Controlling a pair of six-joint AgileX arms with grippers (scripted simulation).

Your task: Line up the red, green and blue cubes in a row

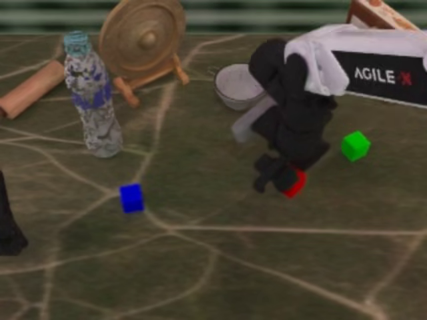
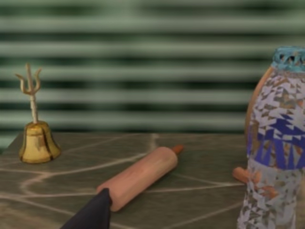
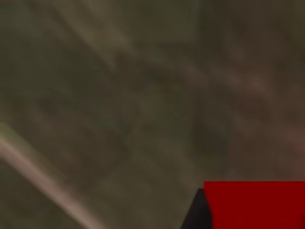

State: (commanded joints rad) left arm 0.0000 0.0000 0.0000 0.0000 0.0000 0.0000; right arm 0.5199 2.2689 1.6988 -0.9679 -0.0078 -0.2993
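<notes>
Right gripper point(image 1: 283, 179) low over mid-desk, clenched on the red cube point(image 1: 295, 184), one dark finger point(image 3: 196, 212) against the cube's side, green cube point(image 1: 355, 145) near on the right, blue cube point(image 1: 131, 198) well apart on the left, left gripper point(image 1: 8, 230) parked at the desk's point(image 1: 220, 267) left edge, its grip unclear.

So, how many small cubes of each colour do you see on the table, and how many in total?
Small matte red cube: 1, mostly hidden under the right gripper
Small matte green cube: 1
Small matte blue cube: 1
Total: 3
</notes>
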